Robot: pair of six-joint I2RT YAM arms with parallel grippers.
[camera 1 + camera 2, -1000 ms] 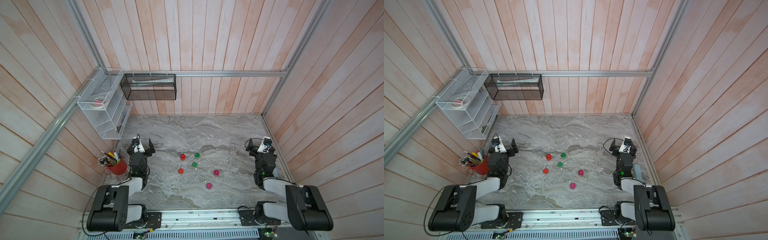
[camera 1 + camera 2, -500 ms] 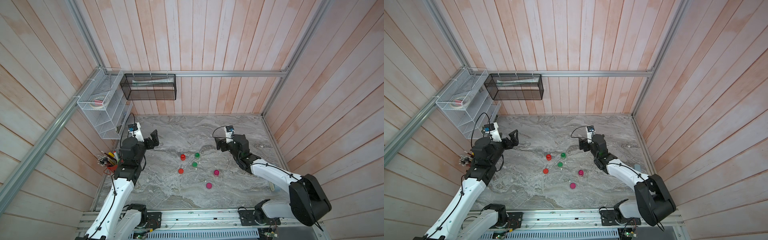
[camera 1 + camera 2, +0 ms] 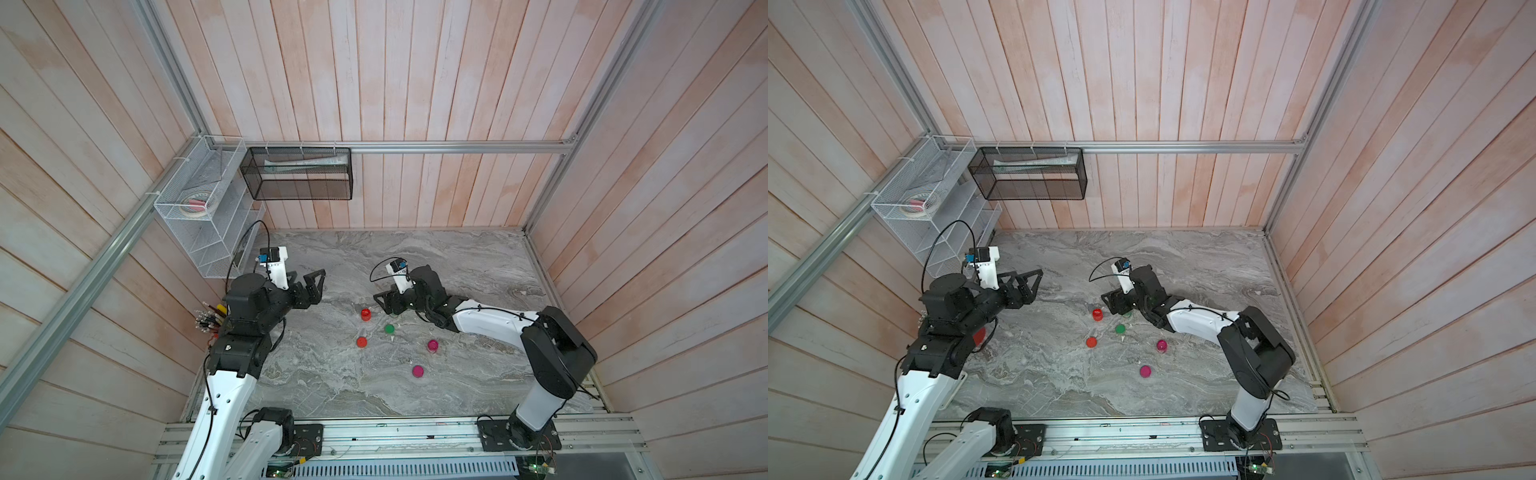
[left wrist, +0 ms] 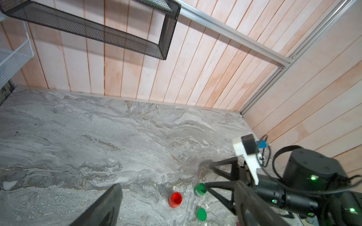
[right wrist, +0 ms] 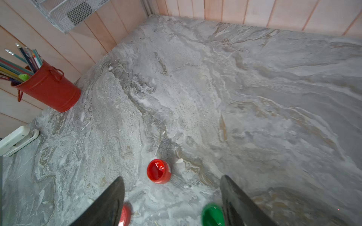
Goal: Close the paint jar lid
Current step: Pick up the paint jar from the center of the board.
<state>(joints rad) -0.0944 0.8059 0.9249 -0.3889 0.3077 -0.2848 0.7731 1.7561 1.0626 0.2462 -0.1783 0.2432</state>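
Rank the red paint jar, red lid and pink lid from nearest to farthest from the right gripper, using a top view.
1. Red paint jar: beside the right gripper.
2. Red lid: nearer the robot's base.
3. Pink lid: closest to the base rail.

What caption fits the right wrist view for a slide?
Open right hand hovers near small open red paint jar on grey marble tabletop.
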